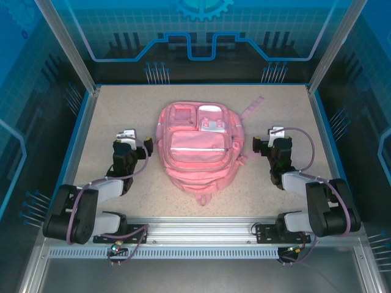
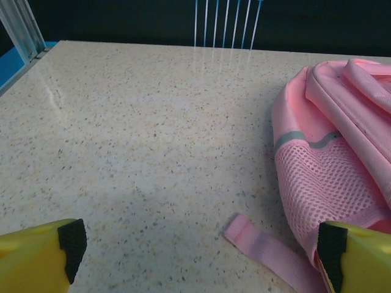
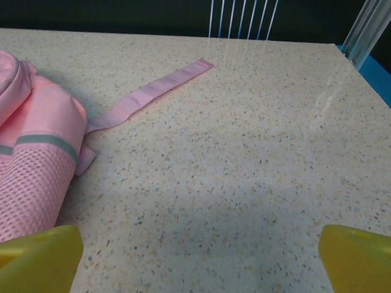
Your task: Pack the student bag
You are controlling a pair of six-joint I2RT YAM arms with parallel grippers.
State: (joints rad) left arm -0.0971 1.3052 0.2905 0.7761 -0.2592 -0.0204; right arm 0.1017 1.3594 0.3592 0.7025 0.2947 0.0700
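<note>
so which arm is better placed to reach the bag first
Left, narrowly. The left claw, open, looks closer to the bag, mesh side right beside it, a strap end just ahead. The right claw, also open, sits slightly farther off.

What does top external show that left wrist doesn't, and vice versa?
Top external adds: the whole pink backpack lying front-up with its zip pockets, the right end effector open beside it, and a loose strap trailing off its far right corner.
Left wrist adds: the mesh side pocket under a grey band, and a strap end lying flat on the table.
Shared: the backpack, the speckled table, and the left end effector, open and holding nothing.
</note>
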